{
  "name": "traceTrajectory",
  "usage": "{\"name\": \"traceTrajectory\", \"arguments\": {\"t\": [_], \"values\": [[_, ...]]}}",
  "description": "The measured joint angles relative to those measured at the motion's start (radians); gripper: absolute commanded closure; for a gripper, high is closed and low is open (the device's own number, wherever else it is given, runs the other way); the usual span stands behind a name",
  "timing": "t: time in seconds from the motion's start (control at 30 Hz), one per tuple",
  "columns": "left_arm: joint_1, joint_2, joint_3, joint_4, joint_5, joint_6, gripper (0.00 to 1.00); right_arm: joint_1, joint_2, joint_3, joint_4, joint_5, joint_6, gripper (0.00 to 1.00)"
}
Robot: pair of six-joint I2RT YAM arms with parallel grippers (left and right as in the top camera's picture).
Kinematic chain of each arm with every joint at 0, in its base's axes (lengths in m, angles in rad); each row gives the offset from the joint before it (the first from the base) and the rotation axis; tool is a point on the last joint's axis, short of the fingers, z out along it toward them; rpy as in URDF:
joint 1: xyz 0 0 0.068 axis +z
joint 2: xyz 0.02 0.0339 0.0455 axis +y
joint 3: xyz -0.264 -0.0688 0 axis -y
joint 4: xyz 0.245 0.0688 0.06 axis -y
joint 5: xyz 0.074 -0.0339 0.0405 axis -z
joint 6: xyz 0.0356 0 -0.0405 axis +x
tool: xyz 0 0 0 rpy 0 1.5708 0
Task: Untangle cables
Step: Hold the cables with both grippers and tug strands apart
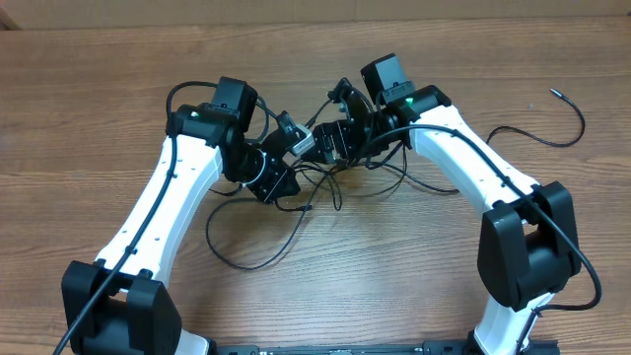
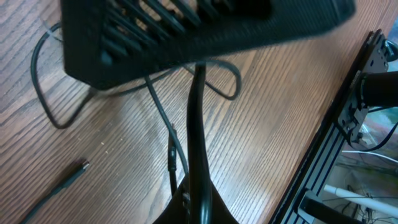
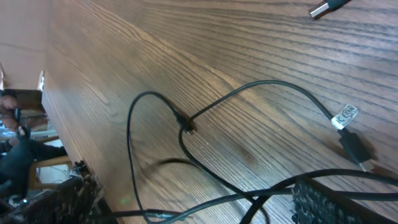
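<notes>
Several thin black cables [image 1: 317, 189] lie tangled on the wooden table under both grippers. One loop trails toward the front [image 1: 246, 261]. My left gripper [image 1: 293, 140] is shut on a cable in the left wrist view [image 2: 199, 205]. That cable [image 2: 198, 124] rises from the jaws toward the ribbed finger of the right gripper [image 2: 186, 31]. My right gripper [image 1: 322, 138] hovers right beside the left one. In the right wrist view its jaws [image 3: 199, 210] look open, with crossing strands [image 3: 249, 93] between and below them. A plug with a white label [image 3: 345, 118] lies near its finger.
A separate black cable [image 1: 567, 133] curves at the far right, apart from the tangle. A loose plug end [image 2: 78, 169] lies on the wood. A silvery plug tip [image 3: 320, 9] shows at the top of the right wrist view. The black table frame [image 2: 336, 143] runs along the edge.
</notes>
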Motion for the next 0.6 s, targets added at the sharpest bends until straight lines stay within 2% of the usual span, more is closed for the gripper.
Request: {"name": "traceTrajectory", "arguments": {"t": [0.47, 0.6], "values": [[0.043, 0.0, 0.0, -0.009, -0.001, 0.0, 0.96, -0.035, 0.0, 0.0, -0.093, 0.01, -0.032, 0.01], [0.043, 0.0, 0.0, 0.012, -0.047, -0.023, 0.96, -0.055, 0.0, 0.0, -0.155, 0.068, -0.04, 0.01]]}}
